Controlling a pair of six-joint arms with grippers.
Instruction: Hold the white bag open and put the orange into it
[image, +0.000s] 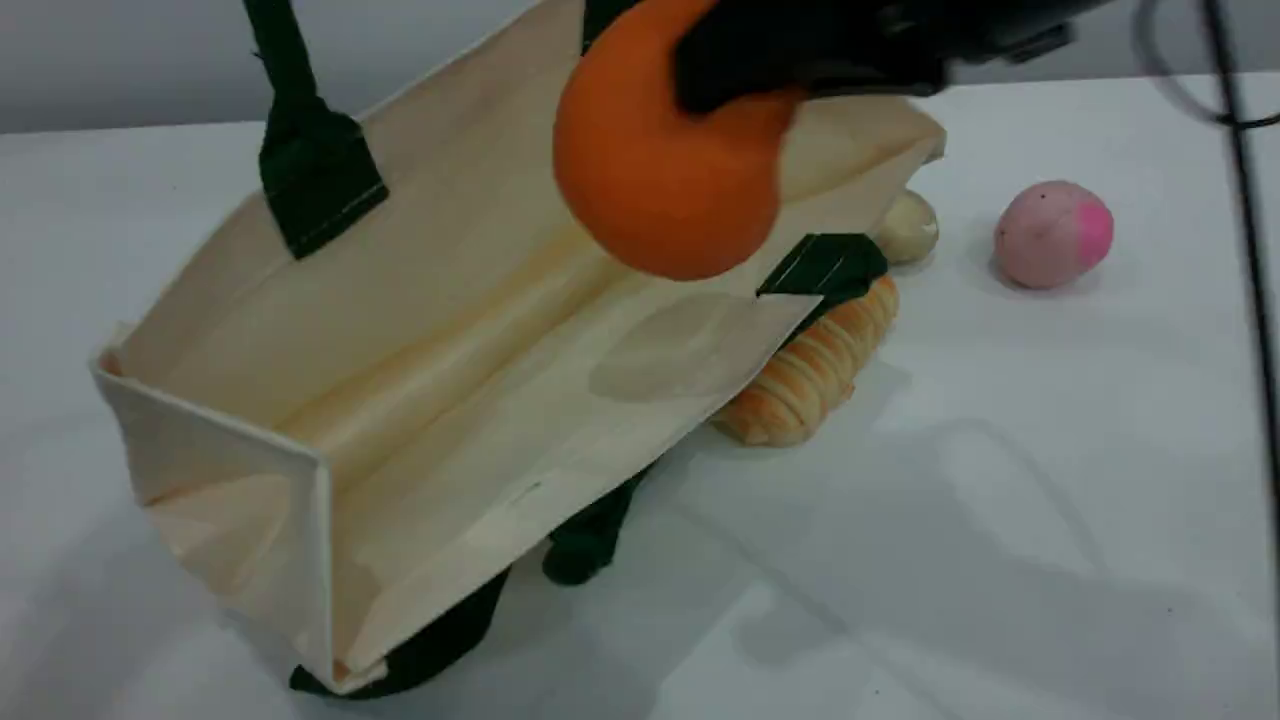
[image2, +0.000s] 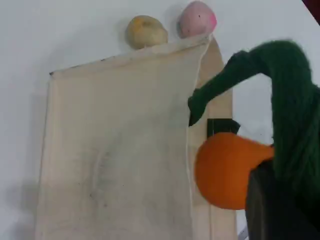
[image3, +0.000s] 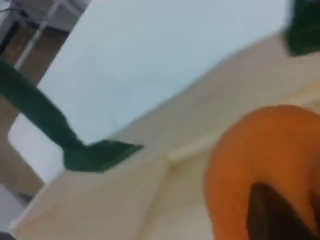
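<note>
The white bag (image: 450, 330) leans on its side on the table with its mouth gaping toward the front right. Its upper green rope handle (image: 300, 120) runs taut up out of the scene view. In the left wrist view that handle (image2: 285, 90) drapes into my left gripper (image2: 275, 210), which is shut on it. The orange (image: 660, 180) hangs just above the bag's mouth, with my right gripper (image: 730, 70) shut on it from above. In the right wrist view a dark fingertip (image3: 270, 210) presses against the orange (image3: 260, 155), with the bag's inside (image3: 150, 190) behind it.
A striped bread roll (image: 810, 370) lies partly under the bag's lower lip. A pale round food (image: 905, 228) and a pink round fruit (image: 1050, 235) sit to the right. The bag's second handle (image: 590, 530) lies beneath it. A dark cable (image: 1250, 250) hangs at the right edge.
</note>
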